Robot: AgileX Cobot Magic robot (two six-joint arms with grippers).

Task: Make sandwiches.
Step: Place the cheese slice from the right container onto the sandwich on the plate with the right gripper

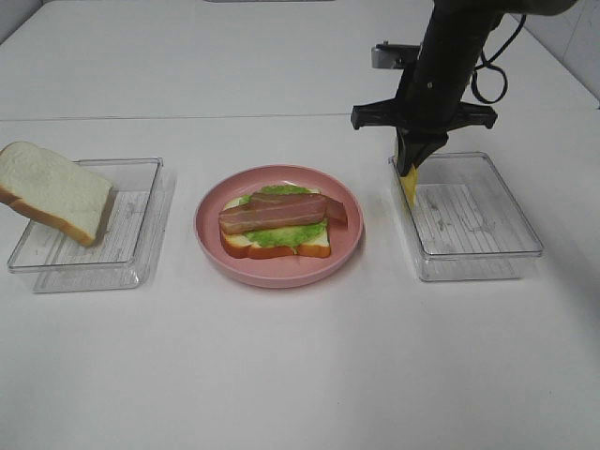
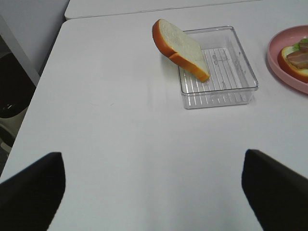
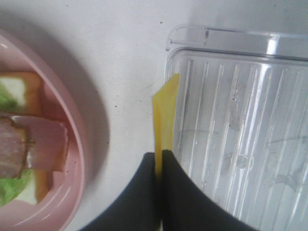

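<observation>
— What's furthest left?

— A clear left tray point(image 1: 141, 202), with a bread slice point(image 1: 52, 192) leaning in it. The slice is tilted: its lower corner rests on the tray floor and its upper end sticks out over the tray's left rim.

— And the left gripper point(image 2: 151, 156)?

— Only the wrist view shows it. Its two dark fingers stand spread wide over bare worktop point(image 1: 300, 375), holding nothing, well apart from that tray.

— In the middle?

— A pink plate point(image 1: 211, 239) carrying the unfinished sandwich. The bottom slice point(image 1: 314, 246) lies flat, lettuce point(image 1: 281, 236) covers it, and bacon strips point(image 1: 281, 214) lie across the lettuce. There is no top slice on it.

— Then the right side?

— The right gripper point(image 1: 412, 159) hangs pointing down at the plate-side wall of the right tray point(image 1: 487, 220), near its far corner. Its fingers are pressed together, pinching the cheese square point(image 1: 409, 181) by one edge.

— How does the cheese sit?

— It stands on edge and hangs below the fingertips, running along that tray wall. From the wrist view I cannot tell whether it is just inside the rim or against it. It is between the plate and the tray floor, clear of the sandwich.

— Anything else in that tray?

— Only its ribbed floor shows.
</observation>
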